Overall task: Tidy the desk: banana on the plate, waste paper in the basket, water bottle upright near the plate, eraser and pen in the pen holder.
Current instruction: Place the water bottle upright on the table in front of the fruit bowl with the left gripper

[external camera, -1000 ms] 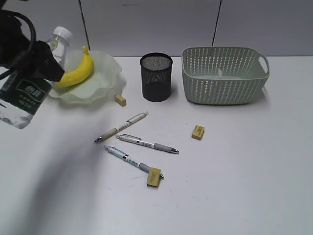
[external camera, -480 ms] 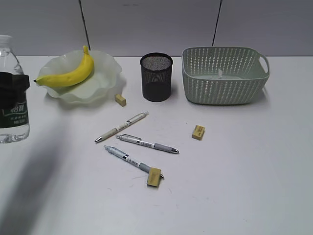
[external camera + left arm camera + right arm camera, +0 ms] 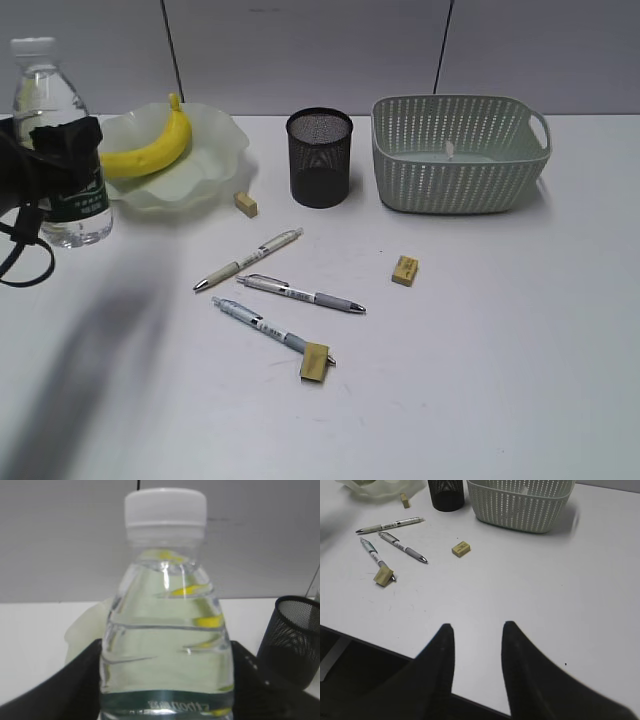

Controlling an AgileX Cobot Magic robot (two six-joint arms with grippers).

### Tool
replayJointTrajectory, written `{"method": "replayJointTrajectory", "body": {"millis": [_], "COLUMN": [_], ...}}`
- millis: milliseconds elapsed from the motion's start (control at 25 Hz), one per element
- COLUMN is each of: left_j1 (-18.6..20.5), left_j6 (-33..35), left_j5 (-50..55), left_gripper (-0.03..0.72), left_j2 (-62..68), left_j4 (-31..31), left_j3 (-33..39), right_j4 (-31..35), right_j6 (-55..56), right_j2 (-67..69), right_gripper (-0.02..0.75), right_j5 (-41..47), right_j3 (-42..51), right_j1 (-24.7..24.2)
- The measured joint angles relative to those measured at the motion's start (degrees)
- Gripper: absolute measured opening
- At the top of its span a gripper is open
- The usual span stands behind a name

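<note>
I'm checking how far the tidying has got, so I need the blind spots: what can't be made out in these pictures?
- Water bottle: exterior view, left hand covers its middle; whether its base touches the desk is unclear.
- Basket: its walls hide most of the inside; a white scrap shows, unidentifiable.
- Pen holder: mesh too dark to see contents.

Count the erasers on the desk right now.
3: one eraser beside the plate, one in front of the basket, one touching the nearest pen. None seem hidden.
</note>
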Motion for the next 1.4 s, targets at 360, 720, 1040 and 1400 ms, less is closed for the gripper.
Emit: {"method": "replayJointTrajectory", "body": {"millis": [360,720,1040,1400], "left_j1": [0.0,0.0,0.0,0.0], "left_j6": [-0.22,-0.35,-0.39,-0.39], "left_j5": [-17.64,-18.27,-18.09,-18.09], "left_gripper": [0.507,0.507,0.507,0.507], "left_j2": [14.08,21.31,24.8,24.82], "left_j4": [6.21,8.8,9.23,10.61], "left_j3": [0.0,-0.11,-2.74,-2.86], "right_j4": [0.0,0.0,0.0,0.0], "right_j6": [0.06,0.06,0.06,0.06], "right_j2": [0.0,0.0,0.0,1.66], "right_gripper": [0.267,0.267,0.267,0.267], "right_j5": [0.0,0.0,0.0,0.0], "right_j3": [0.0,0.0,0.0,0.0], "right_j1": [0.0,0.0,0.0,0.0]}}
